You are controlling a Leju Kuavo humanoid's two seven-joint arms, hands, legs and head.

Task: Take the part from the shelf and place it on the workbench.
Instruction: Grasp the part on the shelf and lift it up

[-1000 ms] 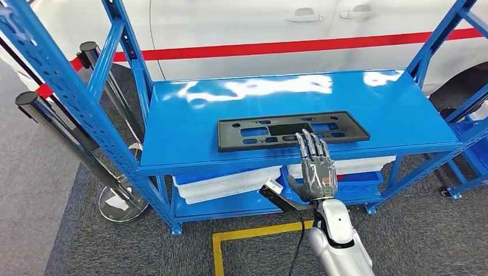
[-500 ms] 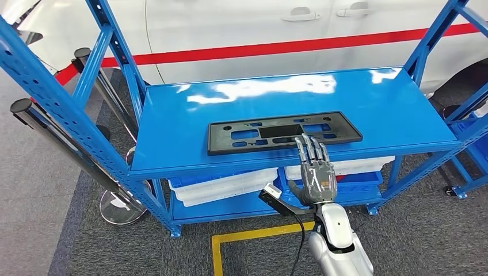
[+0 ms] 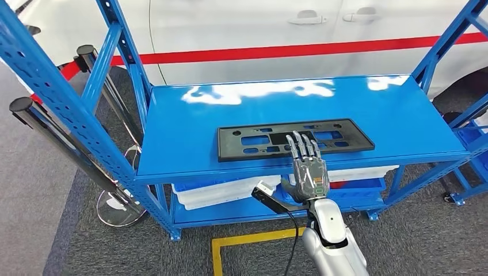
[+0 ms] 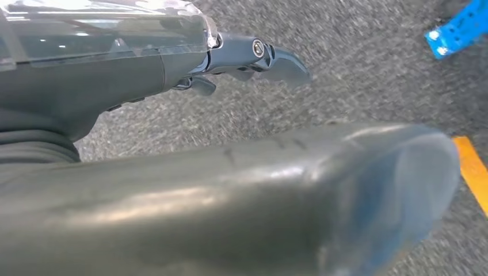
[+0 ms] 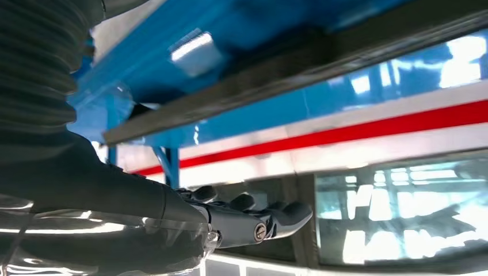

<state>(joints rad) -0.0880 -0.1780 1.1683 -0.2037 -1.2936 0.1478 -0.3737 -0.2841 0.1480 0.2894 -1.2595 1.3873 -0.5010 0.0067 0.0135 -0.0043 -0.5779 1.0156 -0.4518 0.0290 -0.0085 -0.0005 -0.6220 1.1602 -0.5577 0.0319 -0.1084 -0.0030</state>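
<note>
Head view: part [image 3: 294, 138] lies flat on the shelf [image 3: 190, 138], near its front edge; right hand [image 3: 308, 169] spread, empty, fingertips over the near rim.
Left wrist view: left hand [image 4: 230, 57] hangs over carpet, fingers' spread cannot be told.
Right wrist view: fingers [image 5: 253, 221] apart, above the part's edge.
Advice: slide under the rim, thumb on top, lift level.

The silver right arm [image 3: 331, 244] rises from the lower edge of the head view, its forearm angled slightly leftward toward the wrist. The grey many-fingered right hand [image 3: 308, 167] is held flat with its back facing up, fingers [image 3: 301, 145] straight, spread a little apart and pointing forward, thumb out to the side. The grey left hand [image 4: 172, 132] hangs low, its thick thumb [image 4: 322, 190] extended and dark fingers [image 4: 262, 57] loosely straight, holding nothing
</note>
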